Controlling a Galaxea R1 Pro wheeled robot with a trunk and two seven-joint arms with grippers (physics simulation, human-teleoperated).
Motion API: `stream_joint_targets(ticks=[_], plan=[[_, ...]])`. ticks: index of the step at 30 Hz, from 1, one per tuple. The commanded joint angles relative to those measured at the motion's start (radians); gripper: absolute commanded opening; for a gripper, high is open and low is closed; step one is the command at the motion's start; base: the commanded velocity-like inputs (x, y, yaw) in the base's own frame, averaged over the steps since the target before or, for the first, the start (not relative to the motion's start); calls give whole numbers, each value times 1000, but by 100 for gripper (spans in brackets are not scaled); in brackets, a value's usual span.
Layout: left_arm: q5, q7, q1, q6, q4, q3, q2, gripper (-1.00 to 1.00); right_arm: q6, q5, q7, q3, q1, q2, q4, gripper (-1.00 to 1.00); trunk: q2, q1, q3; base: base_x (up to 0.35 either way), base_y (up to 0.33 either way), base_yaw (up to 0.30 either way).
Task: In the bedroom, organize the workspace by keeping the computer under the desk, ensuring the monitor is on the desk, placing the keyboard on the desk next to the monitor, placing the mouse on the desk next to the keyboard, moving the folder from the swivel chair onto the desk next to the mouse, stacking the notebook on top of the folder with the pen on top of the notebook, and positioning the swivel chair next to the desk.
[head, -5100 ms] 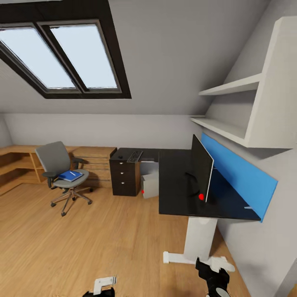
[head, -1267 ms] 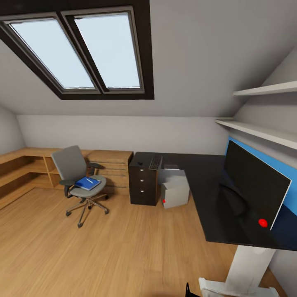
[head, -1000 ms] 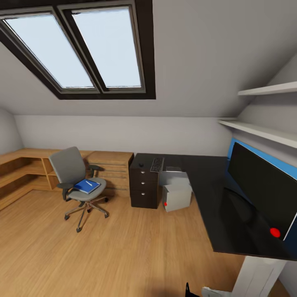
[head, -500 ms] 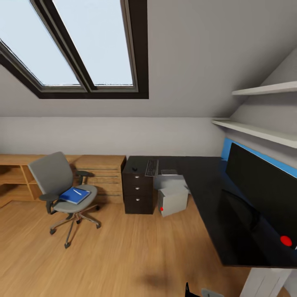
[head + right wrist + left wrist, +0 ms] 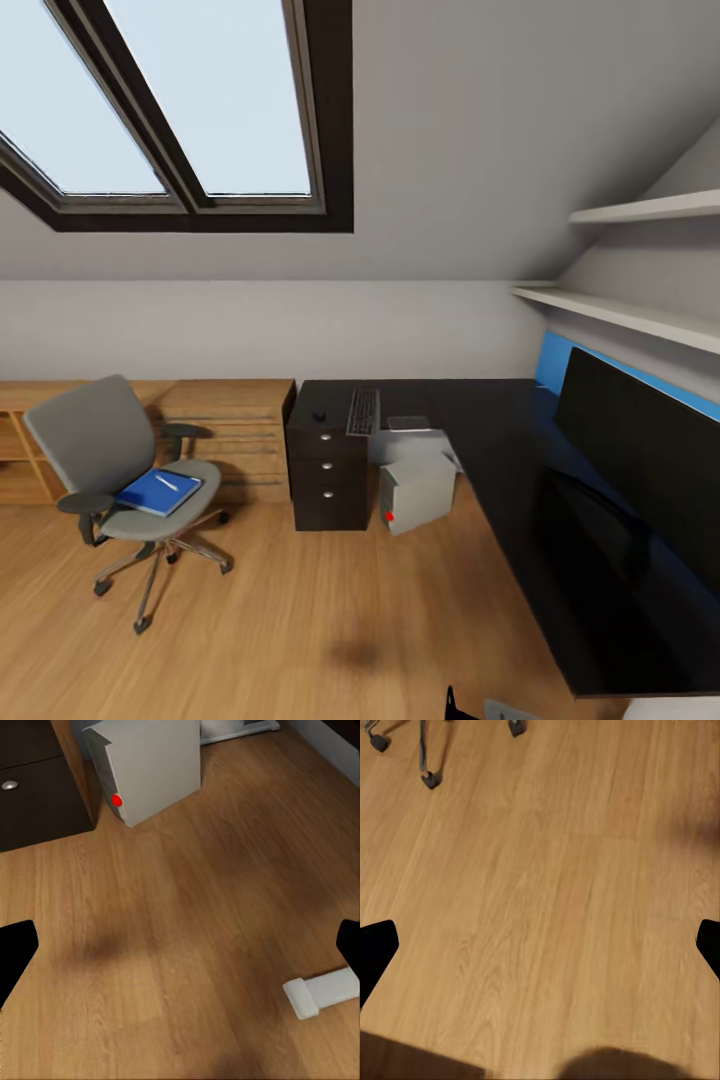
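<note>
Head view: monitor (image 5: 650,470) on desk (image 5: 500,440), along its right edge. Keyboard (image 5: 363,411) and mouse (image 5: 319,416) at desk's far-left corner, well apart from monitor. Computer (image 5: 417,489) on floor under desk, done. Swivel chair (image 5: 115,465) well apart from desk; folder (image 5: 158,492) on its seat with, probably, notebook and pen on top. Most steps left.

Left wrist view: left gripper (image 5: 540,945) released, fingers wide over bare wood floor (image 5: 547,892); chair casters beyond.

Right wrist view: right gripper (image 5: 180,945) spread, empty; computer ahead beside dark drawers (image 5: 37,787).

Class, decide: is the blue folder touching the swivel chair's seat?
Touching. The head view shows the folder lying flat on the chair seat, no gap visible.
</note>
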Motion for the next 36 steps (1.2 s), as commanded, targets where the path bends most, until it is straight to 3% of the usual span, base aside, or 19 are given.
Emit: stream_joint_targets(ticks=[1, 15, 36], plan=[[9, 5, -1, -5, 1, -9, 0, 100, -4, -8, -1, 3, 0, 0, 1, 100, -1, 1, -2, 328, 71, -1], [9, 5, -1, -5, 2, -9, 0, 100, -4, -8, -1, 3, 0, 0, 0, 100, -1, 1, -22, 329, 92, 0], [10, 5, -1, -6, 20, -8, -1, 100, -4, -7, -1, 3, 0, -1, 12, 100, -1, 1, -23, 331, 83, 0]])
